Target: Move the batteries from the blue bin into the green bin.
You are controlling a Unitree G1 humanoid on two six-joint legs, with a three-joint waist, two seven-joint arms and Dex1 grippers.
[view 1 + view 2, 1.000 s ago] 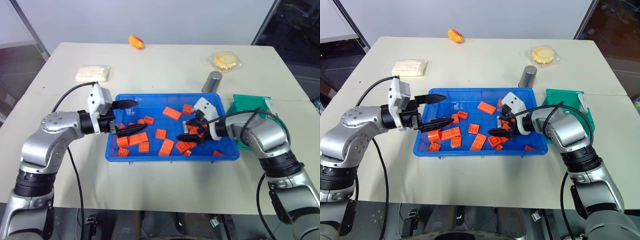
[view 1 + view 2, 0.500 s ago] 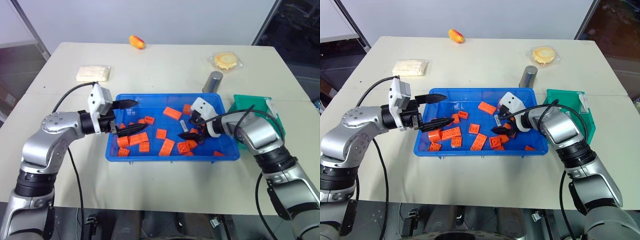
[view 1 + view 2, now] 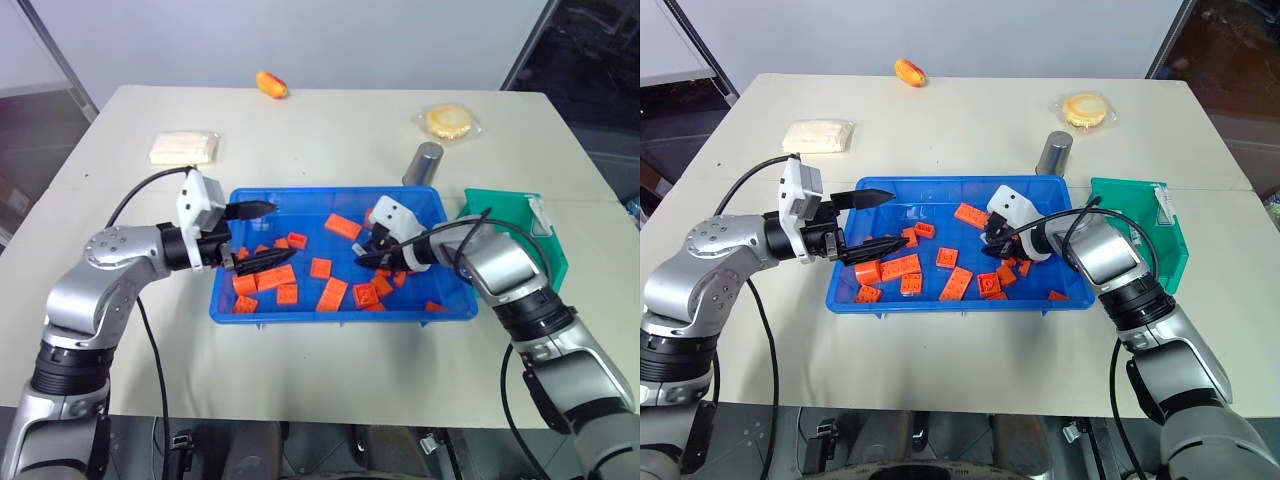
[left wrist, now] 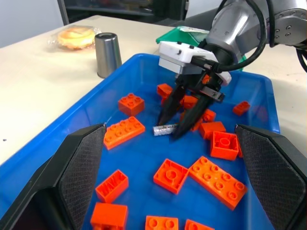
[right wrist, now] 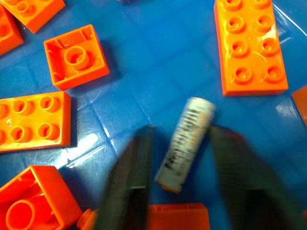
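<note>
- Head views: the blue bin [image 3: 340,317] lies in the middle of the table and the green bin [image 3: 512,216] stands just to its right. The right gripper [image 3: 366,262] reaches down into the right half of the blue bin, among the orange bricks [image 3: 331,294]. The left gripper [image 3: 252,234] hovers over the left half, its claw spread and empty.
- Left wrist view: the battery [image 4: 165,130] lies flat on the blue floor, and the right claw is closing around its middle.
- Right wrist view: the two black fingers [image 5: 132,167] stand on both sides of the battery, across its middle. I judge it small, stiff and rather heavy for its size. Its smooth round metal can roll or slip, so a hold across the middle is the safest.
</note>
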